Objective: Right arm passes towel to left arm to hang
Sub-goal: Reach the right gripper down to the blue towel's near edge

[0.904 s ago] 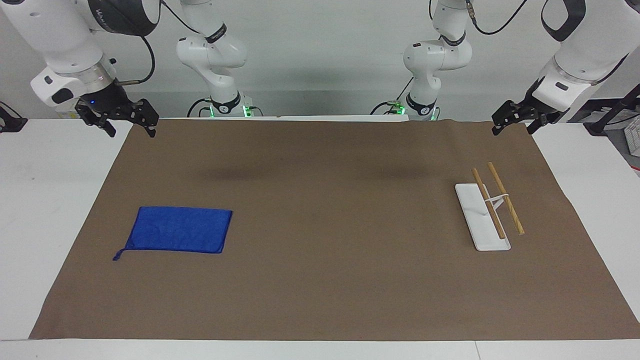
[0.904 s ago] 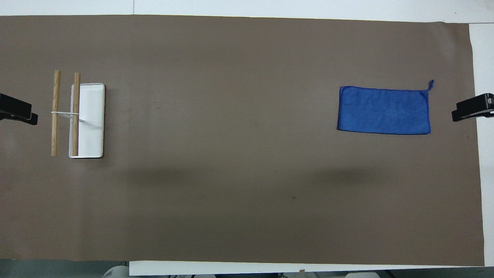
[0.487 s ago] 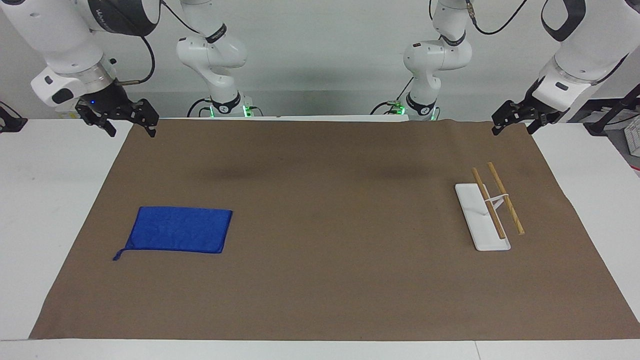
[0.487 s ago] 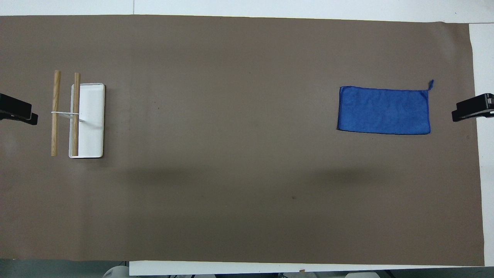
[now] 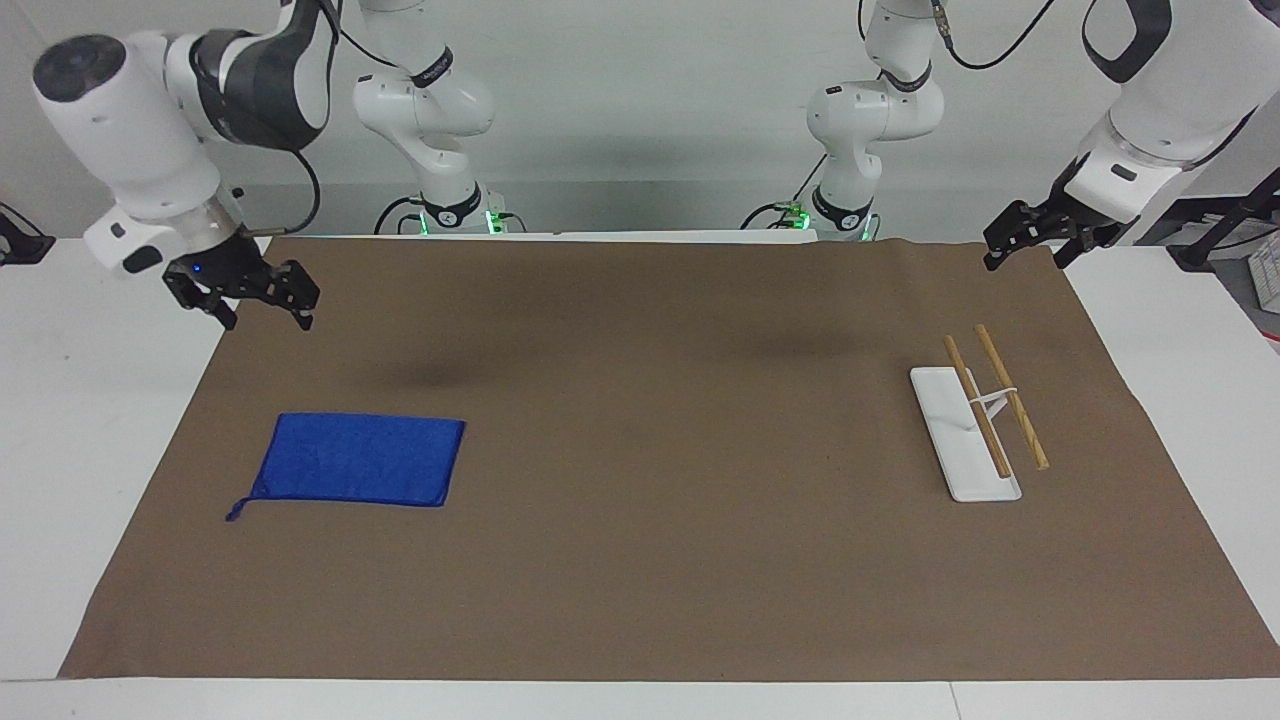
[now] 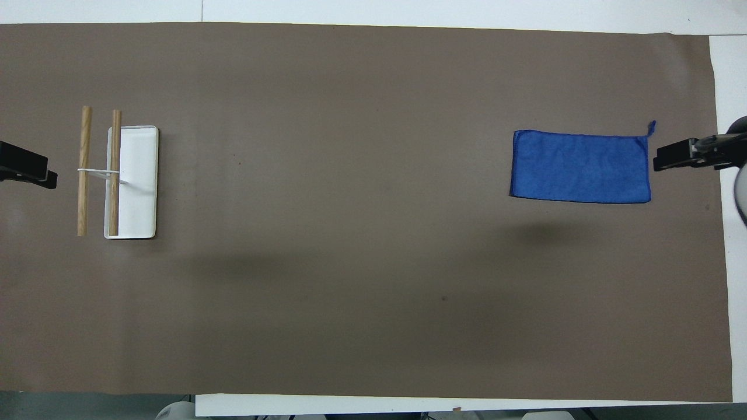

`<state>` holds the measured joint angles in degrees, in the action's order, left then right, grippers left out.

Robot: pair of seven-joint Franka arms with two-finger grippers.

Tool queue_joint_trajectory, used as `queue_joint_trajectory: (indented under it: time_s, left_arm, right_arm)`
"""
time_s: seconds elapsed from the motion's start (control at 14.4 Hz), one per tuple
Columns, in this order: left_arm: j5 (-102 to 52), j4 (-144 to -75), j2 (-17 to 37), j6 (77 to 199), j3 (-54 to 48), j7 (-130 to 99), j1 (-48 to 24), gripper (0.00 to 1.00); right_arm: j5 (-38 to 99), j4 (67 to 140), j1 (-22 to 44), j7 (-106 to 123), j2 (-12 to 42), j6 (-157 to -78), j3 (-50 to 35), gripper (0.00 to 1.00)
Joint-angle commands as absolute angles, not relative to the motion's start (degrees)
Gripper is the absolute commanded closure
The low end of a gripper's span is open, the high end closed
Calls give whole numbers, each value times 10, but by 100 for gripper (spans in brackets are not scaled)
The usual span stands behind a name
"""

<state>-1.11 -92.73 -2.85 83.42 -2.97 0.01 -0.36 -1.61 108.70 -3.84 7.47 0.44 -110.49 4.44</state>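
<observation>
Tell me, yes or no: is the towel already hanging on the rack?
No, the towel lies flat on the brown mat, apart from the rack.

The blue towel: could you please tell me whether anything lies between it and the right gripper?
Nothing visible does. The right gripper, jaws open, hangs over the mat's edge at the right arm's end; the blue towel lies flat, with only bare brown mat between. The rack stands toward the left arm's end.

You have one brown mat (image 5: 660, 560) covering most of the white table (image 5: 90, 400), one white rack base (image 5: 960, 435) at the middle right of the facing view, two wooden rails (image 5: 995, 400) on a white bracket above it, lying parallel.
</observation>
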Motion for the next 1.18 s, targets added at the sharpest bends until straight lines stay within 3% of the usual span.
queue_joint_trajectory:
  time_s: [0.0, 0.14, 0.63, 1.11]
  left_arm:
    - [-4, -940, -40, 838, -31, 4, -1, 0]
    - [-4, -940, -40, 838, -31, 4, -1, 0]
    - [-4, -941, -40, 839, -31, 4, -1, 0]
    - [-4, -940, -40, 839, -31, 4, -1, 0]
  right_arm:
    - [-11, 1159, -43, 88, 12, -1219, 40, 0]
    - [-10, 1182, -42, 89, 44, -1288, 38, 0]
    - [0, 1184, -43, 122, 160, -1381, 34, 0]
    - [1, 1185, -45, 140, 178, -1388, 34, 2]
